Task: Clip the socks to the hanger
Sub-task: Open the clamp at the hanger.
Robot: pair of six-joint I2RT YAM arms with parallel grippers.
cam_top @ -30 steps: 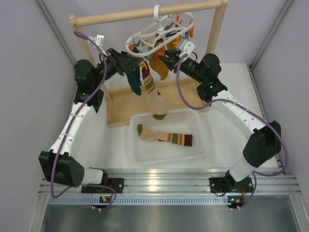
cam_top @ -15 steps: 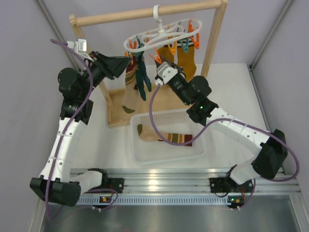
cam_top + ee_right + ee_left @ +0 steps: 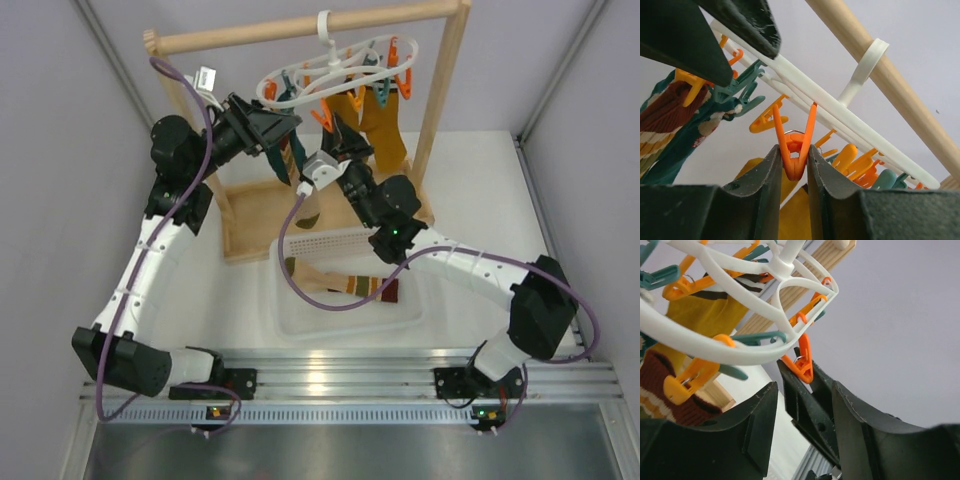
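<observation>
The white ring hanger (image 3: 345,62) hangs by its hook from the wooden rail. My right gripper (image 3: 333,128) is raised under the ring and shut on an orange clip (image 3: 794,150), pinching its lower part. My left gripper (image 3: 290,125) is open just to its left; in the left wrist view its jaws (image 3: 804,390) frame that orange clip (image 3: 802,360) and the right fingers without touching them. A striped sock (image 3: 660,115) and a teal sock (image 3: 670,155) hang clipped beside mustard socks (image 3: 385,125). Another striped sock (image 3: 345,283) lies in the basket.
The white basket (image 3: 300,320) sits on the table in front of the wooden rail frame (image 3: 300,27), whose flat base (image 3: 250,225) and right post (image 3: 445,90) stand close to both arms. Cables loop from both wrists. Grey walls close in left and right.
The right gripper has turned while still shut on an orange clip under the ring. The left arm swung out to the left, then back in beside the clip. The hanger has swung.
</observation>
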